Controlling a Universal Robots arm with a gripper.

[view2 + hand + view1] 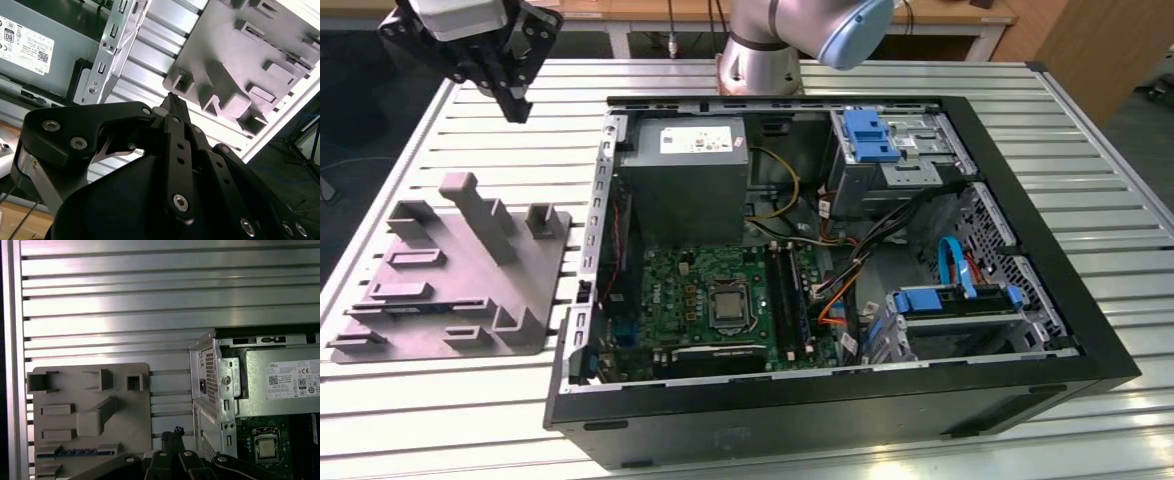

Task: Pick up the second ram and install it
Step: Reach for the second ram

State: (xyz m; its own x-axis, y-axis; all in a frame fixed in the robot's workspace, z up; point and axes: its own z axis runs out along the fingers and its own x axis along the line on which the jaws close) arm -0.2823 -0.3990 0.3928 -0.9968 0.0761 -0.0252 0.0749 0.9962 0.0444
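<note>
we see the gripper (518, 108) hanging above the slatted table (480, 420) at the exterior view's far left, clear of the open computer case (854, 400). its fingers (177, 140) are pressed together at the tips with no gap between them; they hold nothing and touch nothing. in the first wrist view we find the second ram (75, 452) as a thin dark strip set on edge in a slot at the near end of the grey fixture (125, 415), well apart from the gripper.
</note>
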